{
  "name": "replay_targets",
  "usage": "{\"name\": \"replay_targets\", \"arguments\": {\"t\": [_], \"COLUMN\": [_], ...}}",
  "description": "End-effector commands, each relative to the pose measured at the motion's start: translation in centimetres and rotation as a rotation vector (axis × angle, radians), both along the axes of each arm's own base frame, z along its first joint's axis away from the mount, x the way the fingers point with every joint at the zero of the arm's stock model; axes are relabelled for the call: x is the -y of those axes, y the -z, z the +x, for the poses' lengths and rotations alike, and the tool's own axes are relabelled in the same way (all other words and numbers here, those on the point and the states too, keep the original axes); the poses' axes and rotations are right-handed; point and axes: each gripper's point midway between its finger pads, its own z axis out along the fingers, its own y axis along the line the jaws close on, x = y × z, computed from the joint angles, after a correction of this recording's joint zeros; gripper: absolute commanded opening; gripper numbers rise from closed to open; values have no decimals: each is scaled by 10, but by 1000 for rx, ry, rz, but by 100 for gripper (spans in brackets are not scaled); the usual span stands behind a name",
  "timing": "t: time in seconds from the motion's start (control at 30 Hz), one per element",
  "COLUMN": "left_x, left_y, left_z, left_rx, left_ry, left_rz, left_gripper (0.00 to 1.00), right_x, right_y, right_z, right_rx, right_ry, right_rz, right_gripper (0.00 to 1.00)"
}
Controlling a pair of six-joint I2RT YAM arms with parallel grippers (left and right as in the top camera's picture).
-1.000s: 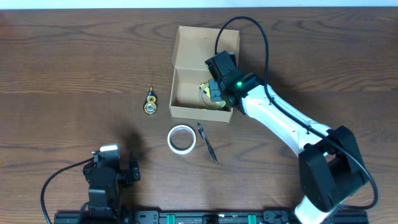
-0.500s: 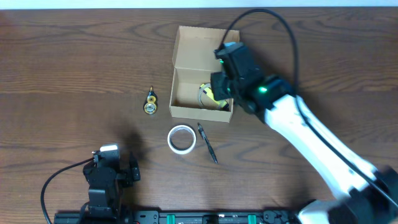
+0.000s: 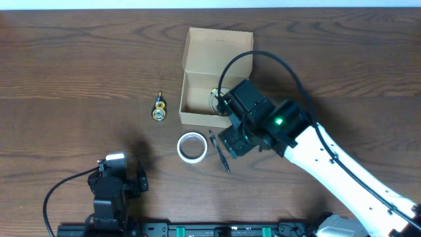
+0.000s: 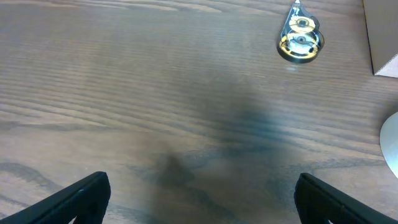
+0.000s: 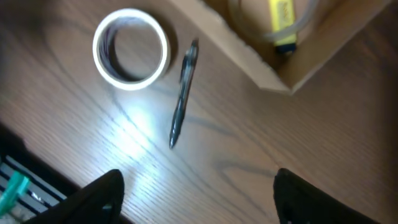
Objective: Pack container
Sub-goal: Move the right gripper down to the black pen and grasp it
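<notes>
Right gripper [image 5: 198, 198]: hovering wide open, empty, above pen [image 5: 182, 93] beside container [image 3: 200, 119], mid-bench. Pen pickup seemingly beginning, next calling for descent straddling the barrel. Left gripper [image 4: 202, 202]: resting open, empty, near-left corner.

Your table [image 3: 66, 66] is dark brown w/ wood grain throughout. Just ahead of the right claw [image 5: 198, 186], whose fingers [image 5: 99, 199] are black, there's a black pen [image 5: 181, 93], w/ a white tape roll [image 5: 130, 53] ahead-left and the plain tan-brown container [image 3: 217, 46] ahead-right, no print, a yellow item [image 5: 283, 18] inside. The arm [image 3: 329, 158] behind the claw is white w/ a green LED [image 3: 279, 122]; well left you've a small gold & black teardrop-shaped item.
</notes>
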Motion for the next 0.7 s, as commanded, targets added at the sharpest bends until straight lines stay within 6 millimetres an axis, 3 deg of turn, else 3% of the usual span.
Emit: {"name": "replay_targets", "arguments": {"t": [0.0,0.27,0.37,0.5,0.67], "left_x": [-2,-2,-2,-2,-2], "left_y": [10,10,10,10,10], "left_z": [-3,-3,-3,-3,-3], "left_rx": [-26,-26,-26,-26,-26], "left_ry": [-6,-6,-6,-6,-6], "left_rz": [6,6,6,6,6], "left_gripper": [95,95,95,95,96], "right_x": [-3,-2,-5,-8,-8], "right_y": [27,95,114,125,141], "right_z": [-17,-36,-34,-32,-32], "right_rx": [-75,-233,-252,-265,-297], "right_ry": [-163,-175,-175,-175,-173], "right_rz": [-34,-71,-79,-86,-111], "right_gripper": [79,76,57,66,64]}}
